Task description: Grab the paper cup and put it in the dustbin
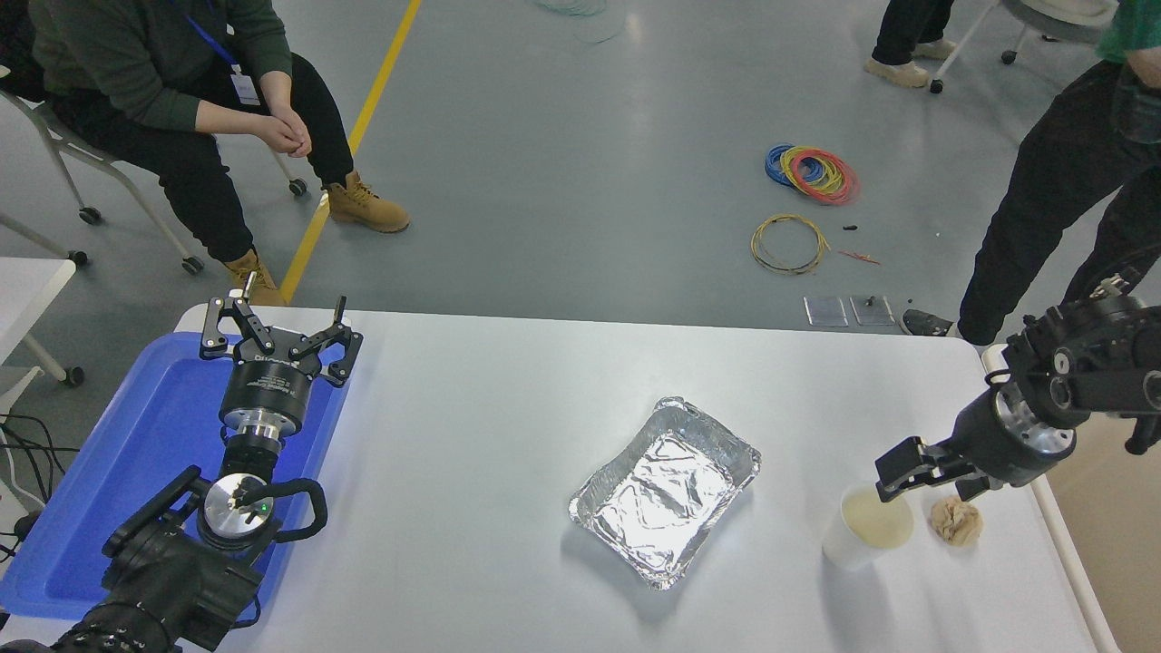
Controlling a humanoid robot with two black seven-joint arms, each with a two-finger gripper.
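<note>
The cup (866, 528), plain white with a cream inside, stands upright and open-mouthed near the bench's right end. The bin (1102, 535), cream-white with a beige inside, sits just beyond that edge.

Setting: workshop or robotics test floor. Evidence: grey sealed concrete floor (580, 163) with yellow lane line (363, 118) at 11 o'clock; coloured wire coils (812, 172) at 1 o'clock; castered chair (54, 154); white worktable (472, 435).

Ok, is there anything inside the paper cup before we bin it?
The paper cup stands upright and its cream interior looks empty. The right gripper overlaps its far rim, hiding a sliver of the inside there.
</note>
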